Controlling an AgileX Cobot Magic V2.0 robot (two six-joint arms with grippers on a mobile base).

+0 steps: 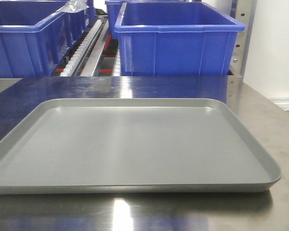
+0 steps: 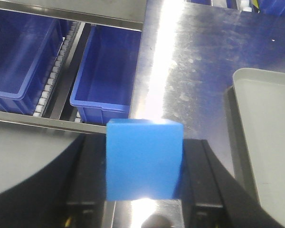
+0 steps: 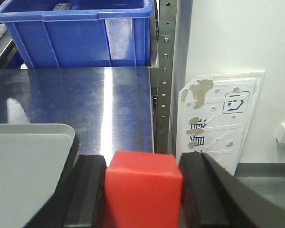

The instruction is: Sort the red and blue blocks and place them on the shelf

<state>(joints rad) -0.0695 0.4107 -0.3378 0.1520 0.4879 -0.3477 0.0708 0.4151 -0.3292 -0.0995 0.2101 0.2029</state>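
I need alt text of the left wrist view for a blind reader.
The left gripper holds a blue block between its black fingers, above a shiny steel tabletop. Blue bins lie at the picture's left, a grey tray at its right.

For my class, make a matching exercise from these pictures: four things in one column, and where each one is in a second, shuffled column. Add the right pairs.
Things
1. blue block
2. red block
3. tray
4. bins

Places
A. on the shelf
B. in the right gripper
C. on the tabletop
D. in the left gripper

Pairs: 1-D, 2-B, 3-C, 4-A.
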